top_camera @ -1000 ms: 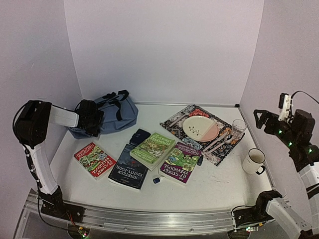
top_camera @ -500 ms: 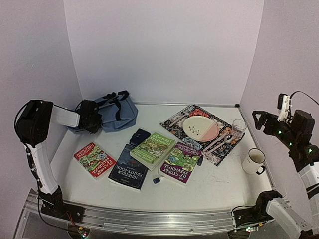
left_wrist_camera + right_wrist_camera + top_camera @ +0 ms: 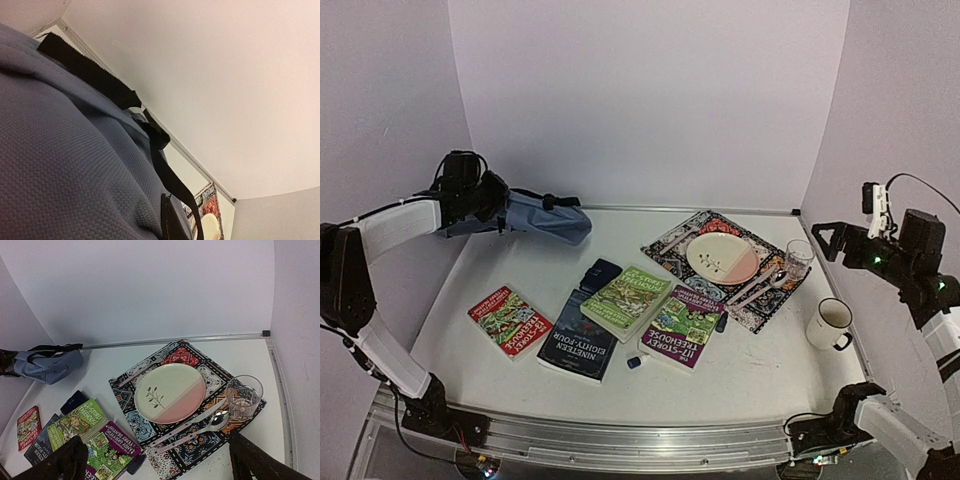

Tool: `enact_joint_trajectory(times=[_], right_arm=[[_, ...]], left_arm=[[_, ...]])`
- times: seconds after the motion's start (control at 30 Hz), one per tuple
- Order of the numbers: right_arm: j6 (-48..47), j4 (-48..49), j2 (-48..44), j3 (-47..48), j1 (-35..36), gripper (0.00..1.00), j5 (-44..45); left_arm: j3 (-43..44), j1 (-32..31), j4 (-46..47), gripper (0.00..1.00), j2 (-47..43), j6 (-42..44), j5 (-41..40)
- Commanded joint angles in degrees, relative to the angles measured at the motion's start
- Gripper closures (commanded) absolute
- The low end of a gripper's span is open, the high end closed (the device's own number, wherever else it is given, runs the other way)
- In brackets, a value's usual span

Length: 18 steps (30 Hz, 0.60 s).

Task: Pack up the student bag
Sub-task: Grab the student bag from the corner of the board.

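So the student bag (image 3: 548, 218), a big soft grey-blue fabric backpack with black straps, is clamped at one end by the left gripper (image 3: 498, 208). The jaws are pinched tight on the fabric and the rest is stretched out past the fingertips. Can't be told whether its far end is touching the white table (image 3: 760, 370). The right gripper (image 3: 826, 243) is held wide open with nothing in it. A patterned fabric placemat (image 3: 182, 356) with a round cream-and-pink plate (image 3: 170, 392) is spread out below and ahead of it.

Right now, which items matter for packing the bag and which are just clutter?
Job: student bag, gripped by left gripper; probably red book, black book, green book, purple book.
Lying about: placemat, plate, glass, spoon, mug.
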Motion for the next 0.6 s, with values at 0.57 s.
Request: enact_joint_trajectory(times=[0.57], right_arm=[[-0.11, -1.20, 5.74, 3.85, 9.14, 0.02, -9.94]], left_arm=[[12.46, 1.65, -14.31, 1.00, -14.60, 25.53, 47.16]])
